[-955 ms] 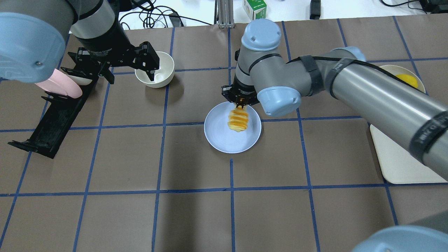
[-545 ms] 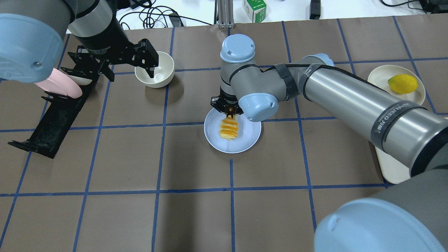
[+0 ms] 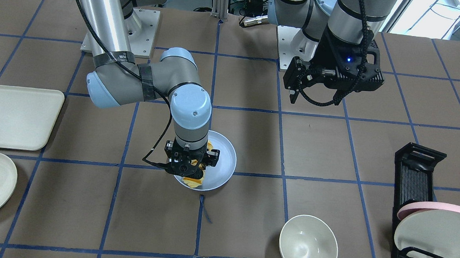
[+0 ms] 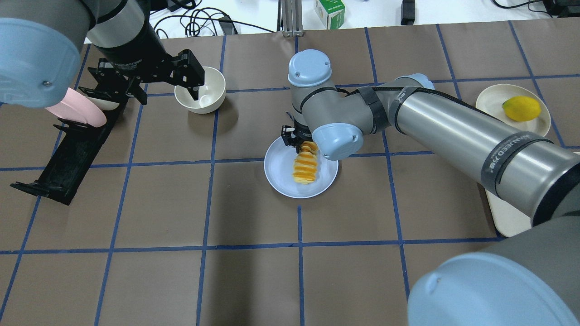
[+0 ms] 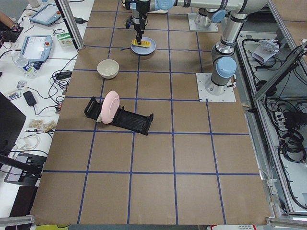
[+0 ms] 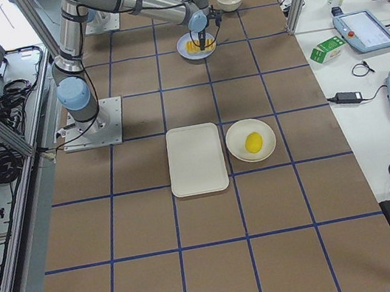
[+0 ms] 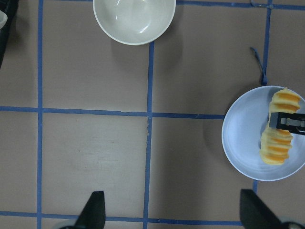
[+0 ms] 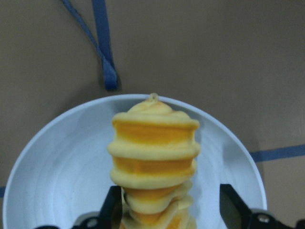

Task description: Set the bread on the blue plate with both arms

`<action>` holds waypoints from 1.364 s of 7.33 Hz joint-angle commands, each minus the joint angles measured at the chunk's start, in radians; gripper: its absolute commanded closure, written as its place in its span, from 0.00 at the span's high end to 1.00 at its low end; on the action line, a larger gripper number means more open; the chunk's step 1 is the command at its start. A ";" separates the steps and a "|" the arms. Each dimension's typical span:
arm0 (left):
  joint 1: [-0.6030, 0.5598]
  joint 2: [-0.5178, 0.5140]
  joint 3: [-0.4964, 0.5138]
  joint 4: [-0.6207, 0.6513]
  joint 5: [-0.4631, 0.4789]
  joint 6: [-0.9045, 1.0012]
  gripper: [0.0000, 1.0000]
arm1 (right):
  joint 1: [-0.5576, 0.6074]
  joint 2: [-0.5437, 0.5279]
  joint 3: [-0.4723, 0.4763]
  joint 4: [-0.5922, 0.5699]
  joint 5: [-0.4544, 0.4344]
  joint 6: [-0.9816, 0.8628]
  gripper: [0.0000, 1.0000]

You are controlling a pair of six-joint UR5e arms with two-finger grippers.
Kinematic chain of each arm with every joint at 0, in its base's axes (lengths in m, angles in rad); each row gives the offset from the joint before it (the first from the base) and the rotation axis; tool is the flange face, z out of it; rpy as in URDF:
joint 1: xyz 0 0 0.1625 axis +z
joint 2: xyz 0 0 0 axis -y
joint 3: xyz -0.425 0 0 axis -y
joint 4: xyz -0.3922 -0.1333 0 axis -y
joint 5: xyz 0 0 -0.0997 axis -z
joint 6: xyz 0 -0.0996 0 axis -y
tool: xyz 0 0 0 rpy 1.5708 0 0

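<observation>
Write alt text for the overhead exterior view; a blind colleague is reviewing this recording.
A ridged orange-yellow bread lies on a blue plate at centre, with the right gripper at its far end. The left gripper hangs open near a white bowl at upper left; a yellow fruit sits on an off-white plate at far right.

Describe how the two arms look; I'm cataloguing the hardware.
Left arm and right arm: silver-grey tubes, light blue joint caps. A black cable runs along the right one under dark straps, beside a black lettered band. Right tool black; left tool black with a blue light.
</observation>
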 commanded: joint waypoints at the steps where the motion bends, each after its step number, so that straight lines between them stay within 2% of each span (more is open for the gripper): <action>1: 0.000 -0.001 0.003 0.000 0.000 0.000 1.00 | -0.043 -0.068 -0.076 0.123 0.006 -0.002 1.00; 2: -0.001 0.001 0.001 0.000 0.003 0.000 1.00 | -0.104 -0.096 -0.140 0.262 0.007 -0.043 1.00; 3: -0.001 -0.004 0.006 0.000 0.000 0.000 1.00 | -0.164 -0.145 -0.191 0.370 -0.011 -0.174 1.00; 5: -0.003 -0.002 0.001 0.000 0.000 0.000 1.00 | -0.282 -0.338 -0.201 0.536 -0.019 -0.344 1.00; 6: 0.000 -0.001 0.007 0.000 0.000 0.000 1.00 | -0.281 -0.435 -0.163 0.562 -0.023 -0.354 1.00; 7: -0.001 -0.001 0.001 0.000 0.005 0.000 1.00 | -0.302 -0.467 -0.095 0.541 -0.020 -0.377 1.00; 8: -0.001 -0.004 0.007 0.000 0.002 0.000 1.00 | -0.318 -0.459 -0.110 0.476 -0.007 -0.391 1.00; 10: -0.004 -0.012 0.015 0.000 -0.001 0.000 1.00 | -0.341 -0.410 -0.165 0.480 -0.016 -0.454 1.00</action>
